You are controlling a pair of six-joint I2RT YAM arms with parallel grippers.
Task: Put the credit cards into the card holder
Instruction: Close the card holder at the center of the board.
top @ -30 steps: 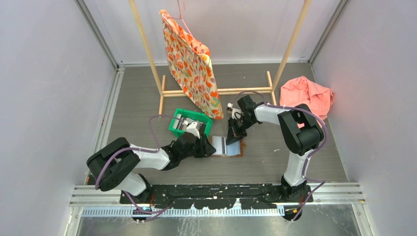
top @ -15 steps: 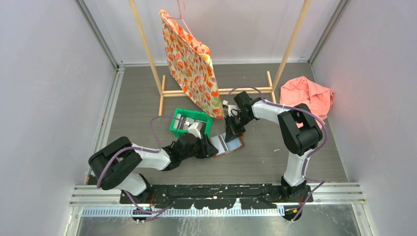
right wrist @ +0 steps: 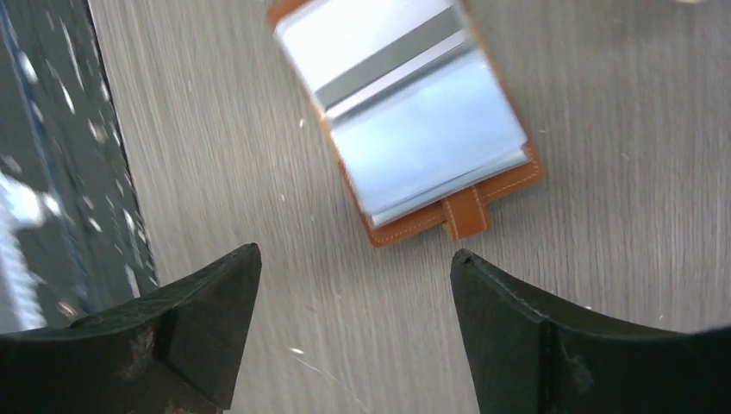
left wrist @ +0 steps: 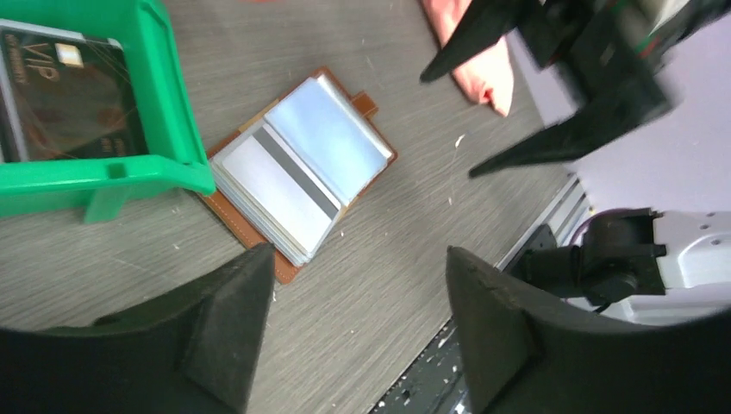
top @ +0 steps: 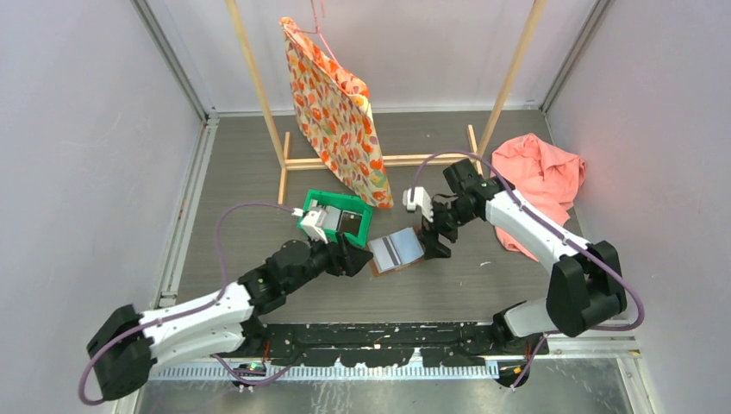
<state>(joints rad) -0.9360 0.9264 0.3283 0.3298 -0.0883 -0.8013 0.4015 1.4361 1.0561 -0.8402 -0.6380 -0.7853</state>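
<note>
On the grey wood-grain table [top: 259, 172] the card holder [top: 396, 251] lies open and flat between the left gripper [top: 358, 259] and the right gripper [top: 436, 241]. Both have fingers spread and hold nothing. The left wrist view and the top external view show a black card [left wrist: 65, 95] inside the green bin [left wrist: 181, 112].

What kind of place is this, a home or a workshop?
Probably a robot test booth in a lab. Plain walls close in a table, two robot arms are bolted at its near edge, and the things look like props: a wooden rack with a patterned bag, a pink cloth.
</note>
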